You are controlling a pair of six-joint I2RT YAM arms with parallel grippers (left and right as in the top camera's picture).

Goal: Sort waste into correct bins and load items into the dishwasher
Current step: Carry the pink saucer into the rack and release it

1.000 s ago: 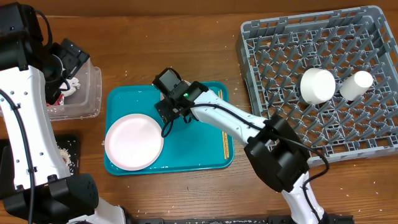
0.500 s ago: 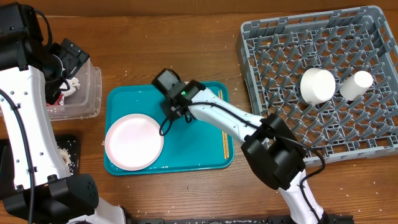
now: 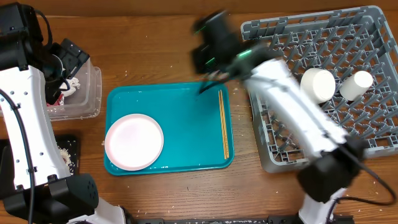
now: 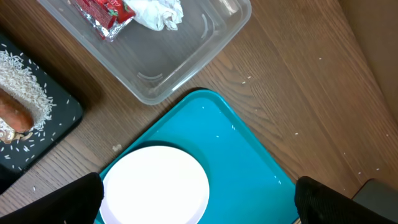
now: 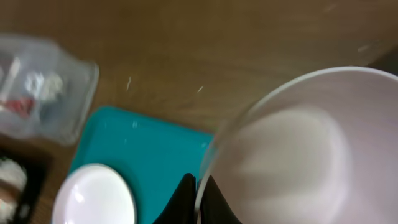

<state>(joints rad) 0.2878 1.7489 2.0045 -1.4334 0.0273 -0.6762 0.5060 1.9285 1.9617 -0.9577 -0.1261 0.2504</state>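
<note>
Black tray (image 4: 65, 117) at your far left carries the rice scraps (image 4: 25, 74) and the carrot (image 4: 12, 115). Just beside it, the clear tub (image 4: 186, 68) holds the red wrapper (image 4: 99, 12) and the crumpled napkin (image 4: 155, 12). Your left claw (image 4: 199, 211) hangs over the tub, spread wide and holding nothing. On the teal tray (image 3: 186, 124), the white plate (image 3: 134, 141) lies at the left end and the chopsticks (image 3: 224, 124) along the right edge. Your right claw (image 5: 198, 199), blurred from overhead, is pinched on the rim of the white bowl (image 5: 298, 155), above the bench (image 4: 298, 81) near the grey rack (image 3: 373, 134). In the rack sit a larger cup (image 3: 317, 85) and a small cup (image 3: 356, 85).
</note>
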